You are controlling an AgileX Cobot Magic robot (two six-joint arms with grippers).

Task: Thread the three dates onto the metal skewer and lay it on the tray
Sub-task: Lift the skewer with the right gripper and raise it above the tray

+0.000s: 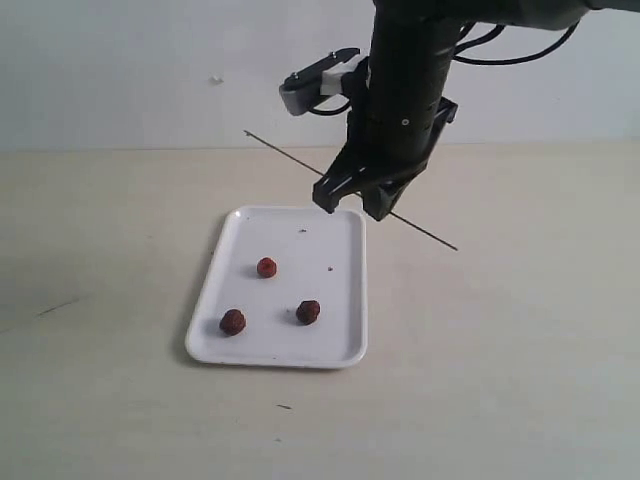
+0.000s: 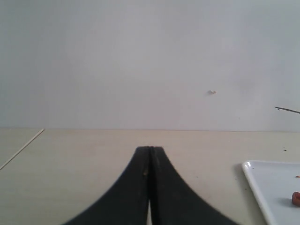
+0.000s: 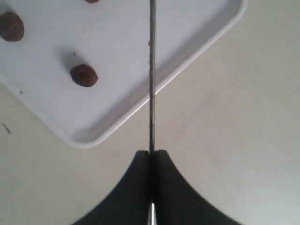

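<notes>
The three dates (image 1: 266, 267) (image 1: 232, 321) (image 1: 308, 312) lie apart from one another on the white tray (image 1: 300, 240). My right gripper (image 1: 350, 205) hangs above the tray's far right corner, shut on the metal skewer (image 1: 285, 153), which slants from upper left to lower right. In the right wrist view the skewer (image 3: 152, 70) runs straight out of the shut right gripper (image 3: 151, 152) over the tray (image 3: 187, 28), beside one date (image 3: 84, 75). The left gripper (image 2: 150, 148) is shut on nothing above the table, left of the tray (image 2: 267, 187). It does not show in the exterior view.
The tray sits on a pale beige table (image 1: 500, 350) in front of a white wall (image 1: 120, 70). A few tiny dark specks lie on the tray and on the table. A thin pale line (image 2: 21, 149) crosses the table in the left wrist view.
</notes>
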